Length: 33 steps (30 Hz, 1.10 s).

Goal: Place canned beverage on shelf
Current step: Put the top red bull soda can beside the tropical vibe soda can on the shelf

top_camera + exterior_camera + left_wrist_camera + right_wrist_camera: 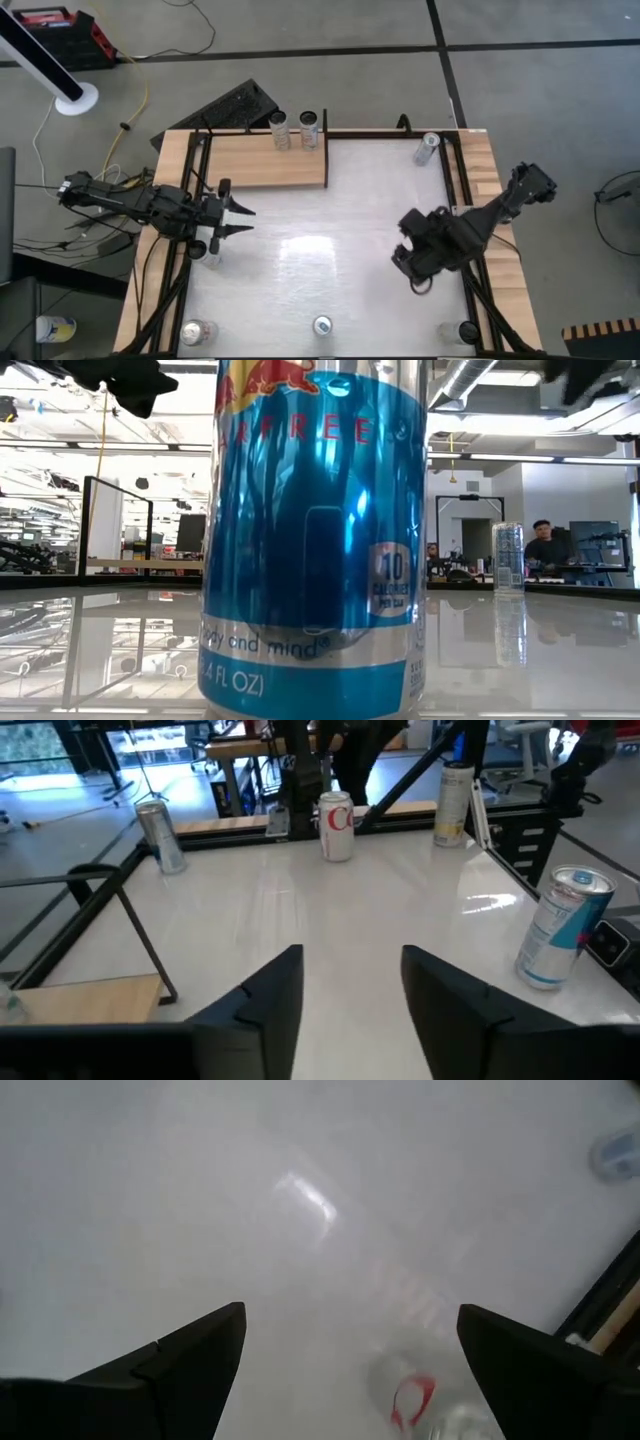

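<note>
1. Cans stand in two places: two of them (280,131) (310,128) upright on the far edge of the shelf (260,165), the pale wooden board lying in the table's far left corner, and the others out on the white tabletop (330,260).
2. Loose ones include a can near the far right corner (428,147), three along the near edge (198,332) (322,325) (468,331), and one just beside the left arm (208,254).
3. One tall blue can (315,535) fills the low view because it stands right before that camera.
4. The left gripper (240,219) hovers at the table's left edge, just off the shelf's near side, pointing inward. Its fingers (265,1010) stand apart with only bare table between them; nothing is held. I judge it is staying parked while the right arm works.
5. The right gripper (410,255) moves over the right half of the table, its fingers (190,1355) spread wide and empty, likely going for another can.
6. Two cans shelved and several not, so I judge the task is partly done.
</note>
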Each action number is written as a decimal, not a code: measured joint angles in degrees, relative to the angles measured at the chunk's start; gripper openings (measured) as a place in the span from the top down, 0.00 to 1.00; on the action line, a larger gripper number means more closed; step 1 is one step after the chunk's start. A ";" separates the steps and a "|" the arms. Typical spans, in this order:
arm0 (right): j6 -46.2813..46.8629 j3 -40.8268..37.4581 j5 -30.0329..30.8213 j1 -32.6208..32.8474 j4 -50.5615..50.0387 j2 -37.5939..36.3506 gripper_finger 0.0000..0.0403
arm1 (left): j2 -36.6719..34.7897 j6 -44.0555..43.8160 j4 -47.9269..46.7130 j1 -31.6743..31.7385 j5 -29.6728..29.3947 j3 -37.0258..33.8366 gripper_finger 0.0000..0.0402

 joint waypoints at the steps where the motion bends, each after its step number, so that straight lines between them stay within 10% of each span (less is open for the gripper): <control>1: -0.79 -0.27 1.34 -1.54 0.26 -0.75 0.04 | 0.00 0.01 0.03 0.00 -0.53 0.00 0.58; 11: -5.47 -15.78 9.26 -33.45 2.00 -15.14 0.04 | 0.02 1.29 -0.15 0.02 -2.49 0.00 0.49; 20: -32.68 -27.29 5.34 -63.43 33.05 -23.46 0.04 | 0.04 2.75 -0.58 0.02 -2.85 0.00 0.49; 33: -37.23 -28.26 5.12 -77.93 40.16 -12.01 0.04 | 0.02 -0.52 -3.73 0.04 -4.02 0.00 0.49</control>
